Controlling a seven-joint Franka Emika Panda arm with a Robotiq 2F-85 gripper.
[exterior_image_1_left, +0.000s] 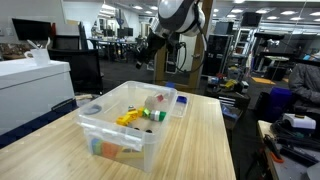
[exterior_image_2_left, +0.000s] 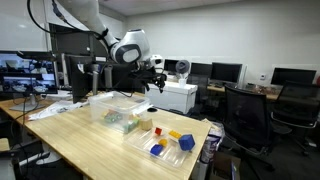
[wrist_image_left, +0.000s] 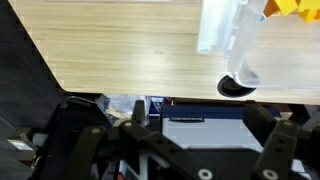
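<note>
We see the end effector (wrist_image_left: 180, 135) empty in the wrist view, its fingers (wrist_image_left: 265, 140) spread wide with nothing between them. It hangs in the air past the far edge of the tabletop (exterior_image_1_left: 210, 140), touching nothing. The bin (exterior_image_1_left: 150, 150) is the thing nearest to it and stands on the tabletop. The bin is clear plastic and open at the top. Inside it we make out yellow pieces (exterior_image_1_left: 128, 118) and a green piece lying loose on its floor, with a red piece and a pale cup-like thing (exterior_image_1_left: 155, 100) outside the bin, seen through its far wall; what each one is, we cannot tell. In an exterior view a shallow clear tray (exterior_image_2_left: 143, 138) lies just beside the bin, on the same side as the end effector. It holds blue blocks (exterior_image_2_left: 187, 143), two yellow blocks (exterior_image_2_left: 160, 131) and a red block (exterior_image_2_left: 159, 131). In the wrist view a corner of the bin shows at the top right with a yellow shape (wrist_image_left: 285, 8) by it, and a dark round hole (wrist_image_left: 237, 87) sits in the tabletop just below that corner.
</note>
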